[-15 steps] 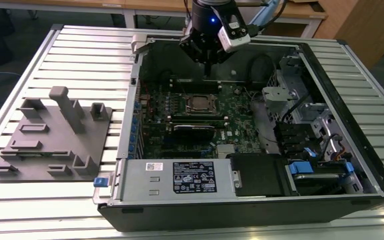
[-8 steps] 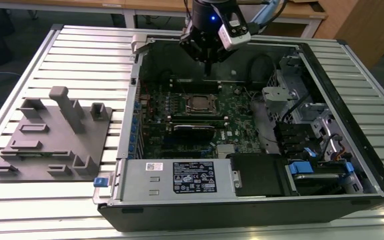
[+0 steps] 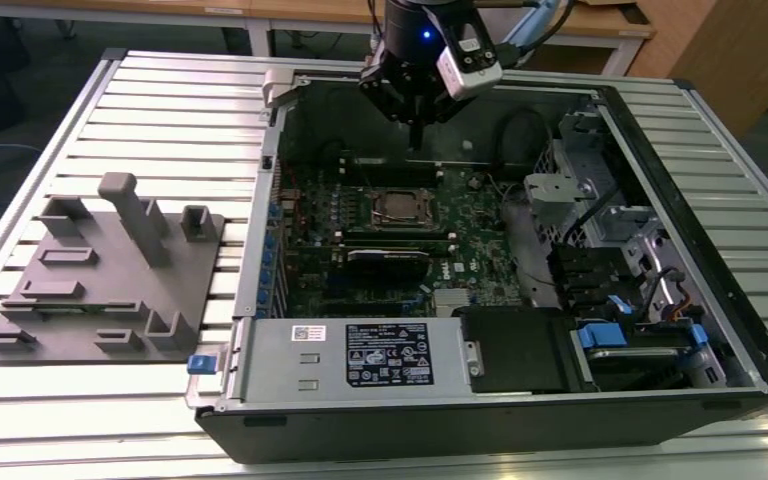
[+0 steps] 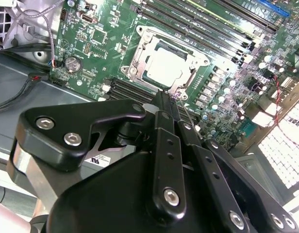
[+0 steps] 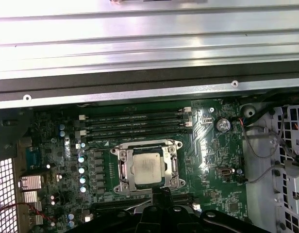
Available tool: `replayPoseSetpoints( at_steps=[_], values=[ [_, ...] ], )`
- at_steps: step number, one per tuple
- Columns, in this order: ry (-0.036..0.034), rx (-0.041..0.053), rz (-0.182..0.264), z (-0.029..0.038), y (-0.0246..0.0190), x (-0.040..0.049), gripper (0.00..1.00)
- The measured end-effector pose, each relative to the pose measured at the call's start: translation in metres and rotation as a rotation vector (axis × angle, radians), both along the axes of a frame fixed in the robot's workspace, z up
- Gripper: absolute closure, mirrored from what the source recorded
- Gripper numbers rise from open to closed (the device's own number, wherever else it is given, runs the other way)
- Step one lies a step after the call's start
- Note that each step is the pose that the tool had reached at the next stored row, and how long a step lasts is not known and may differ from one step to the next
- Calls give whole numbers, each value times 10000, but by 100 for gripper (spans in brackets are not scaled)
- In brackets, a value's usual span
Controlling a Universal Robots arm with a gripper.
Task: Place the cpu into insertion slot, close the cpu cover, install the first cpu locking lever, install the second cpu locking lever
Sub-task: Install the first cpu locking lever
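The cpu (image 5: 147, 166) lies flat in the insertion slot (image 3: 373, 208) of the green motherboard (image 5: 207, 160), its dull silver top facing up out of the open computer case (image 3: 491, 425). The chip is close to square, so no long axis stands out. Its edges run square with the black memory slots (image 5: 135, 124) just beside the insertion slot.

The cpu cover (image 5: 120, 167) is down. Its silver frame lies flat around the chip, and the metal top shows through the square window. The frame's longer side runs parallel to the memory slots. Thin wire levers run along the sides of the insertion slot, but I cannot tell whether they are latched.

The gripper (image 4: 170, 97) hangs above the insertion slot, apart from it and a little off its centre, towards the memory slots beside it. Its black fingers point down at the board and are pressed together into one narrow tip, with nothing seen between them. In the first wrist view that tip sits over the edge of the insertion slot.

The power supply box (image 3: 357, 352) lies on the far side of the insertion slot from the gripper. A grey fixture (image 3: 104, 270) stands well apart from the insertion slot, outside the case on the slatted table (image 3: 171, 110), towards the exterior view's left
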State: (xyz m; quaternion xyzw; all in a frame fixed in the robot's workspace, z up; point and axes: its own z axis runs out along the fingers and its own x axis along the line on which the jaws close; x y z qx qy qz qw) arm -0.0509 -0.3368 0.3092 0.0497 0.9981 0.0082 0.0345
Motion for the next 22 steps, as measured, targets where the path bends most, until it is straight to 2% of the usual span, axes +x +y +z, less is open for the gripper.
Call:
replayPoseSetpoints(
  at_steps=[5, 7, 10, 13, 22],
  values=[
    [0, 0, 1, 0, 0, 0, 90],
    [53, -1, 1, 1, 0, 0, 90],
    [177, -1, 0, 0, 0, 0, 90],
    [250, -2, -1, 0, 0, 0, 90],
    [298, 0, 0, 0, 0, 0, 90]
  ],
)
